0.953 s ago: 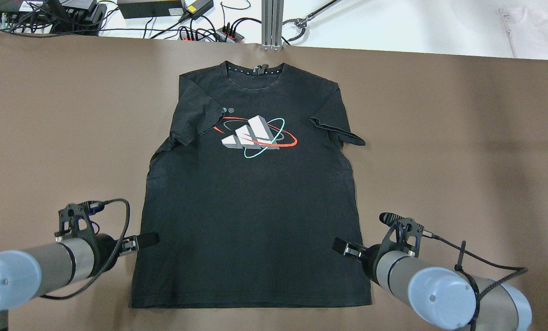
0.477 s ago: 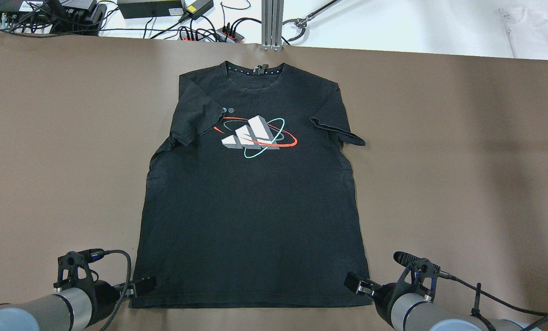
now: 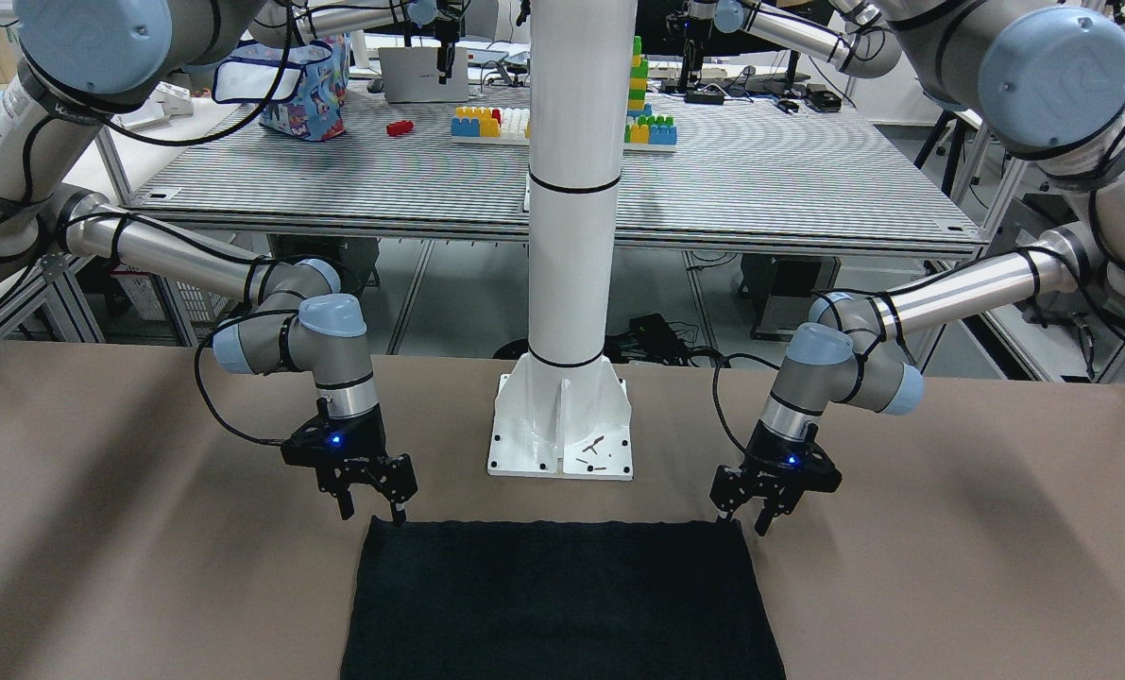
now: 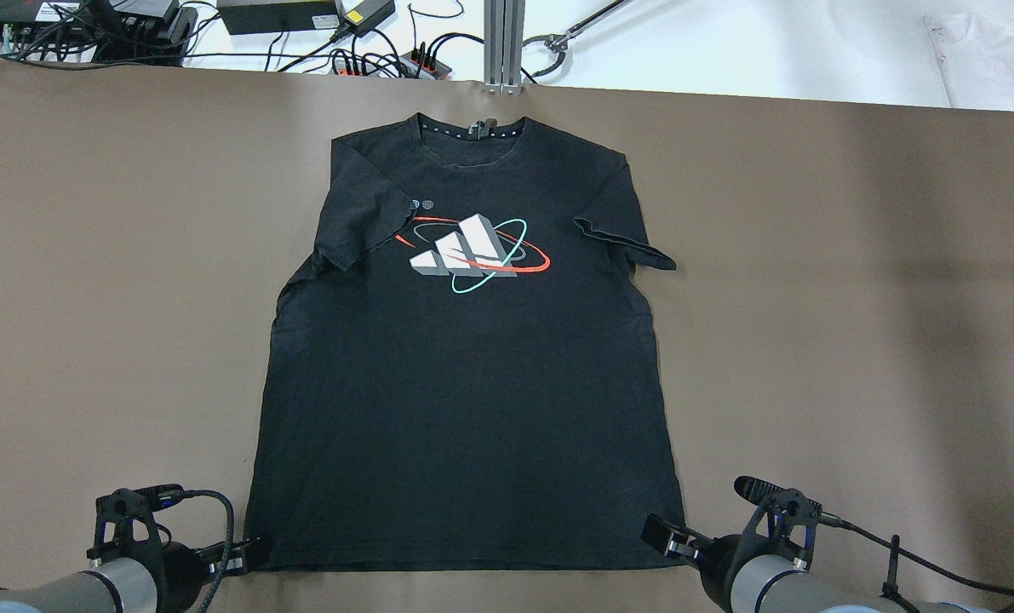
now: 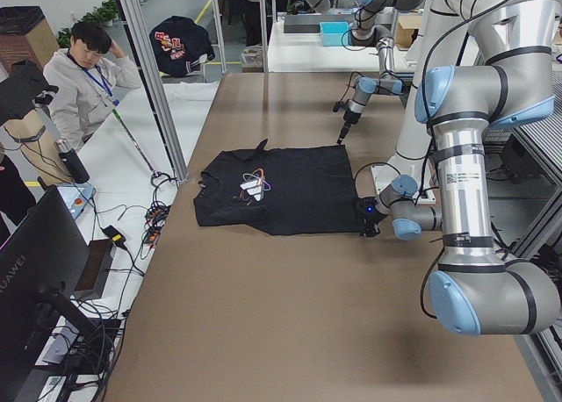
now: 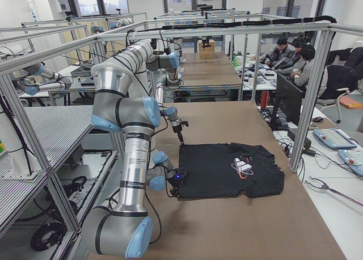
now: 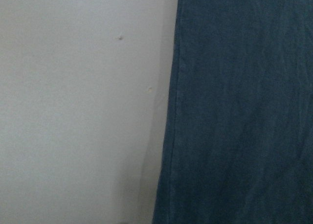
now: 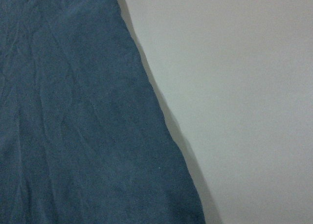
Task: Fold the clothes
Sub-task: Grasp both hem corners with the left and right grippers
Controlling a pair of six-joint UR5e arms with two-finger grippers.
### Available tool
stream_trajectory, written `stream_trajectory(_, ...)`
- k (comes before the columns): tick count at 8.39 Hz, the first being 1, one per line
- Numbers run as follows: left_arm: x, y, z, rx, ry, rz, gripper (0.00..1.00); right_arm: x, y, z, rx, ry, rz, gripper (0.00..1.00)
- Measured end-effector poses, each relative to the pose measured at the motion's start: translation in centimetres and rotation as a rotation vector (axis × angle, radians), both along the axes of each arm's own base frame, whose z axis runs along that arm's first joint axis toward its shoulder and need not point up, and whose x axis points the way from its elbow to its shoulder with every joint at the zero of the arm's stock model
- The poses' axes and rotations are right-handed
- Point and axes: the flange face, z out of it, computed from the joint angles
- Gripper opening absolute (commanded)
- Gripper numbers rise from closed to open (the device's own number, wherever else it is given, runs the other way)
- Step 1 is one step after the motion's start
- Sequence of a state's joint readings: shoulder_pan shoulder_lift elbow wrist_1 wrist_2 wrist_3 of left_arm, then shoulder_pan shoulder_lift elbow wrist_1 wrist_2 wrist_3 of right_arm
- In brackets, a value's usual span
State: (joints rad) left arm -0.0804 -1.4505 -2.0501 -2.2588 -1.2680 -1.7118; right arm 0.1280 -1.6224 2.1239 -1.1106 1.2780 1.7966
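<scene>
Brown tabletop (image 4: 89,255) bears the clothes (image 4: 464,383), laid flat. We see left gripper (image 3: 741,522) and right gripper (image 3: 373,515) spread at its hem corners.

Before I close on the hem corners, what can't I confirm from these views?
- Contact: whether the left gripper or the right gripper already touches the T-shirt hem. The gap is too small to judge in the front and overhead views.
- Both wrist views: only blurred fabric and table, with no fingers in frame.
- Front view: the bottom edge cuts off the shirt's collar half.
</scene>
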Motion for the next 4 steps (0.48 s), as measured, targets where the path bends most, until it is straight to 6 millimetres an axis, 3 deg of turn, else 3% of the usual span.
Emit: stream_trajectory(4, 0.31, 0.67, 0.16, 0.006, -0.009, 0.020, 0.52, -0.01, 0.03, 0.04, 0.001, 0.001, -0.001, 0.94)
